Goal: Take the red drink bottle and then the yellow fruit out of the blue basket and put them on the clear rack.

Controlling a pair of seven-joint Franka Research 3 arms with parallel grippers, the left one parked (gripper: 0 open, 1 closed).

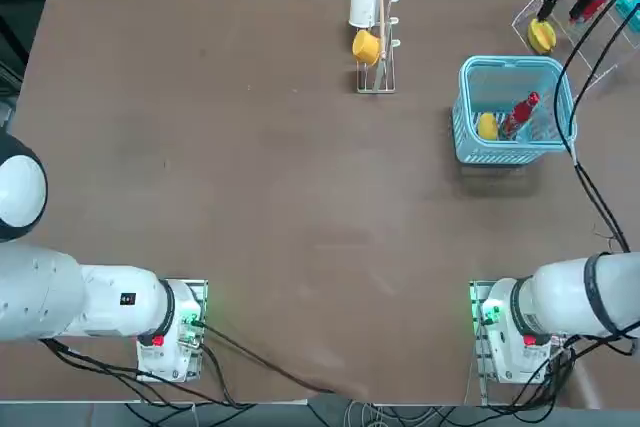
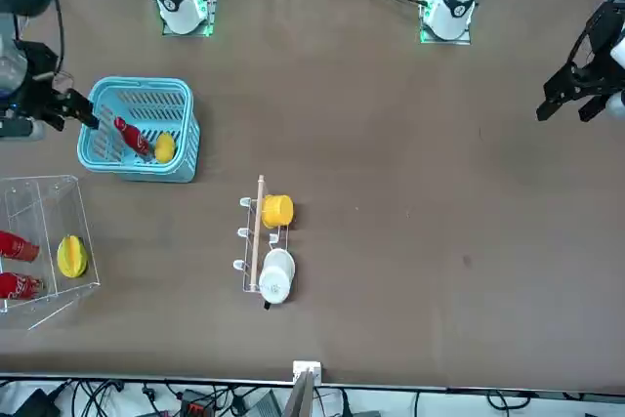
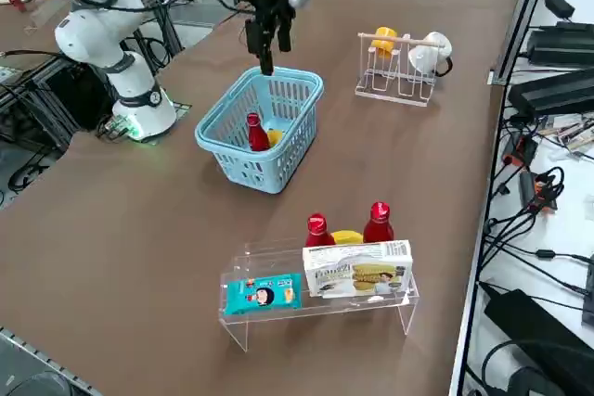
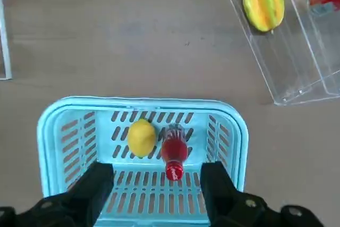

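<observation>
While the right gripper (image 4: 156, 187) hangs above the blue basket (image 4: 234, 131), over the rim on the arm's side, its two dark fingers (image 4: 95, 182) stand spread apart with nothing between them, released and clear of the contents. Inside the basket the red drink bottle (image 4: 173, 152) leans with its cap uppermost, and the yellow fruit (image 4: 142, 137) lies just beside it on the slotted floor, the two nearly touching. From the right side the gripper (image 3: 266, 48) is seen pointing straight down over the basket's far rim (image 3: 297, 76), with the bottle (image 3: 256, 133) and fruit (image 3: 275, 136) below it. Nearer the camera in that view stands the clear rack (image 3: 325, 308), well apart from the basket; it carries two red-capped bottles (image 3: 378, 223), a larger yellow fruit (image 3: 347, 237), a white box (image 3: 357, 279) and a blue packet (image 3: 261, 293). A wire cup stand (image 3: 399, 71) with a yellow cup (image 3: 384, 40) and a white cup (image 3: 432, 53) sits beyond the basket on the brown table (image 3: 139, 229).
</observation>
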